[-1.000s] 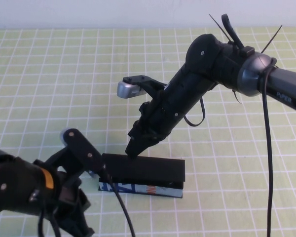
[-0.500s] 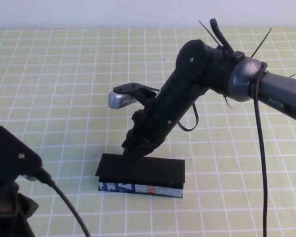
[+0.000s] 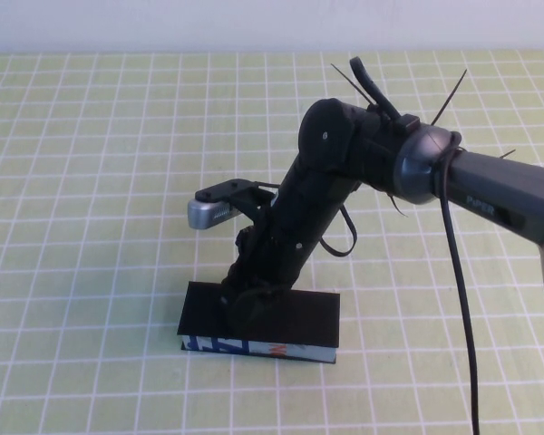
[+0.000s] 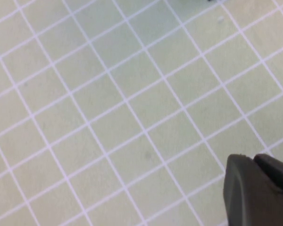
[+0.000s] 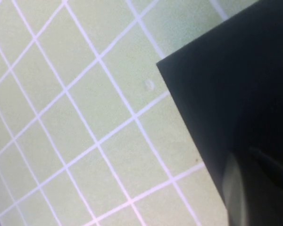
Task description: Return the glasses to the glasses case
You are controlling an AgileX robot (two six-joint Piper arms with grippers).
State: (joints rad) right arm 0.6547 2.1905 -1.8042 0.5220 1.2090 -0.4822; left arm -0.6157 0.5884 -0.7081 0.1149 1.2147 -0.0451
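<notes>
The glasses case [image 3: 301, 317] is a black box with a blue, white and orange front, lying at the table's front centre with its flap lid down flat. The glasses are hidden. My right gripper [image 3: 243, 313] reaches down from the right, and its tip rests on the left part of the lid, fingers together. In the right wrist view the lid [image 5: 236, 84] fills one side, with the gripper [image 5: 254, 188] dark against it. My left gripper [image 4: 255, 165] is out of the high view. It hangs shut and empty over bare cloth.
A green cloth with a white grid [image 3: 91, 181] covers the whole table. The right arm [image 3: 453, 177] and its cables slant across the right half above the case. A white wall runs along the far edge.
The left arm has pulled back out of the high view at the lower left. The right gripper has moved down a little at the case lid.
</notes>
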